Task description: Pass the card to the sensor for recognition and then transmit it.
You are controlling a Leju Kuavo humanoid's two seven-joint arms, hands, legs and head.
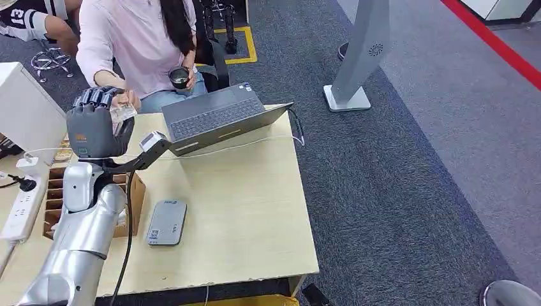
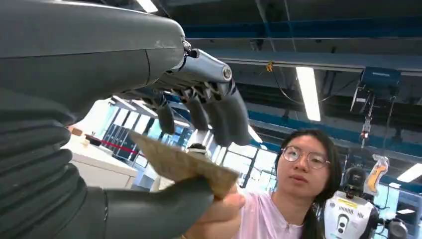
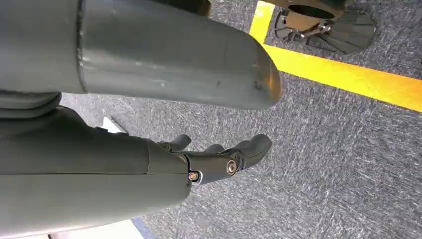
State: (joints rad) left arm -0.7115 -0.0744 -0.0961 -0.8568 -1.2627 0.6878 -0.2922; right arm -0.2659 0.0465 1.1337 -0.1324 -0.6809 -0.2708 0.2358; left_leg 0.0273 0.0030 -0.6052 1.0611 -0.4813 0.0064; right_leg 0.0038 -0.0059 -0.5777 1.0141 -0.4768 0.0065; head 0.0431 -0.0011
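Clearly resting against the thick thumb of the left hand (image 1: 96, 124), the dark fingers still open above it: one card (image 2: 181, 164), brownish in the left wrist view, pale and glossy in the head view. Held at its far edge by a person's hand (image 2: 219, 214), the left hand not yet closed on it. Raised high above the back left part of the tabletop (image 1: 255, 210), just in front of the person in a pink shirt (image 1: 137, 44). No writing readable on the card.

Hanging over grey carpet (image 3: 323, 164), beside one yellow floor line (image 3: 343, 74): the right hand (image 3: 219, 159), fingers a little curled, apart, holding nothing.

On the tabletop, counted: one grey flat sensor (image 1: 167, 222), lying near the front left, with a small square label and a small dark mark, both too small to read; one open laptop (image 1: 220, 118) at the back edge; one brown compartment box (image 1: 57, 197) at the left; one white power strip (image 1: 22, 207) just beside it. One dark cup (image 1: 180, 78) in the person's other hand. Number 13 readable on a striped sleeve (image 1: 25, 16) at the top left corner.
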